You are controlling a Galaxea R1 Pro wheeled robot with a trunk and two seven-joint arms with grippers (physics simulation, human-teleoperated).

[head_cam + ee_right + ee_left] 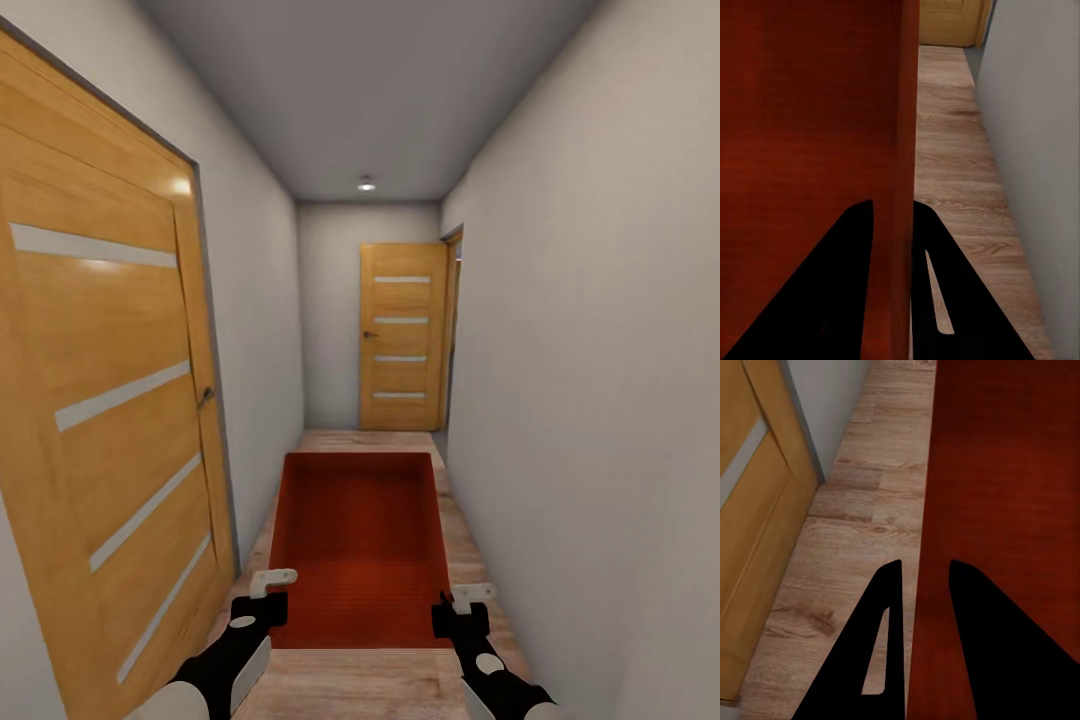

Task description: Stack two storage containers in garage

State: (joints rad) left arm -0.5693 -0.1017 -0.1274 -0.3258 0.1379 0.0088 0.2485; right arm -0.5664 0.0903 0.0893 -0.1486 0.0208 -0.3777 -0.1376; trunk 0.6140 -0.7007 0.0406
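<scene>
container [360, 545] carried above wood-plank hallway floor [375, 685]

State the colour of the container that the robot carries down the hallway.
Red-orange, plain, no pattern: the storage container shows best in the head view.

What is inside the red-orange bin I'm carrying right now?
Nothing visible: the red-orange rectangular bin shows a bare ribbed bottom. The wood-plank floor under it is covered, so I cannot tell whether the second bin is nested beneath.
</scene>
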